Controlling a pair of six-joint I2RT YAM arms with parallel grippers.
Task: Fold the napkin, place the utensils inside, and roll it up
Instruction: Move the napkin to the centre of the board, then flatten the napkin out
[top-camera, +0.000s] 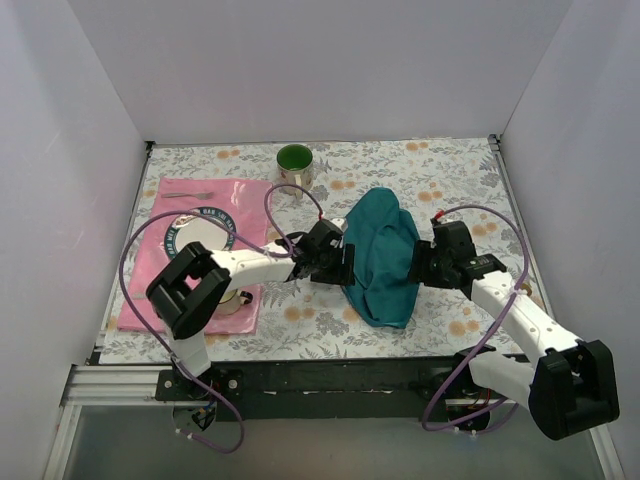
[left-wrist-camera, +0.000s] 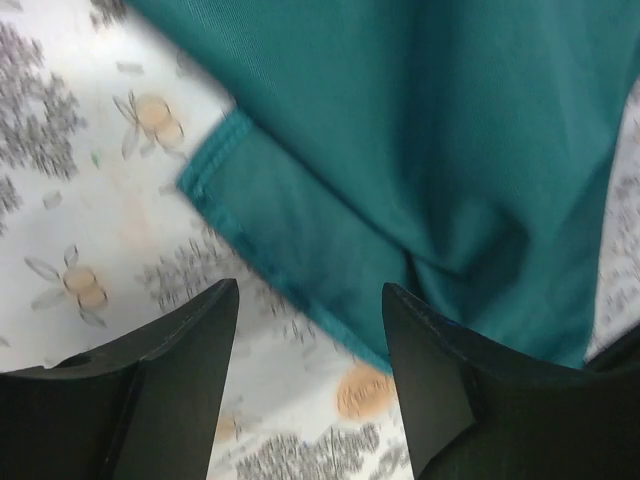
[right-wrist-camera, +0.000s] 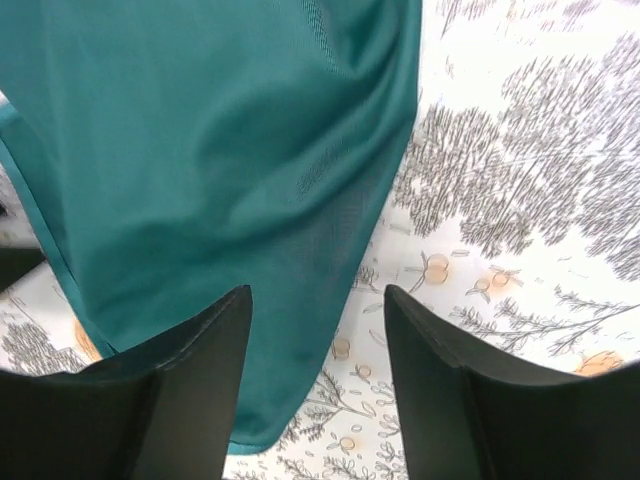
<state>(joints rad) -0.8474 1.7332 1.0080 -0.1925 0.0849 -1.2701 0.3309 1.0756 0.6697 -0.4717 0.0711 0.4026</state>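
The teal napkin (top-camera: 383, 255) lies bunched and partly folded on the floral tablecloth, between my two grippers. My left gripper (top-camera: 345, 262) is at its left edge. In the left wrist view the left gripper (left-wrist-camera: 310, 300) stands open over the tablecloth, and the napkin (left-wrist-camera: 420, 150) with its hemmed corner lies just ahead and passes behind the right finger (left-wrist-camera: 440, 370). My right gripper (top-camera: 418, 268) is at the napkin's right side. In its wrist view the right gripper (right-wrist-camera: 318, 300) is open, and the napkin (right-wrist-camera: 200, 170) spreads under and past the left finger (right-wrist-camera: 190, 380). One slim utensil (top-camera: 190, 194) lies on the placemat's far edge.
A pink placemat (top-camera: 175, 300) at the left carries a white plate with a dark rim (top-camera: 197, 235). A green cup (top-camera: 295, 162) stands at the back centre. White walls close in the table on three sides. Purple cables loop off both arms.
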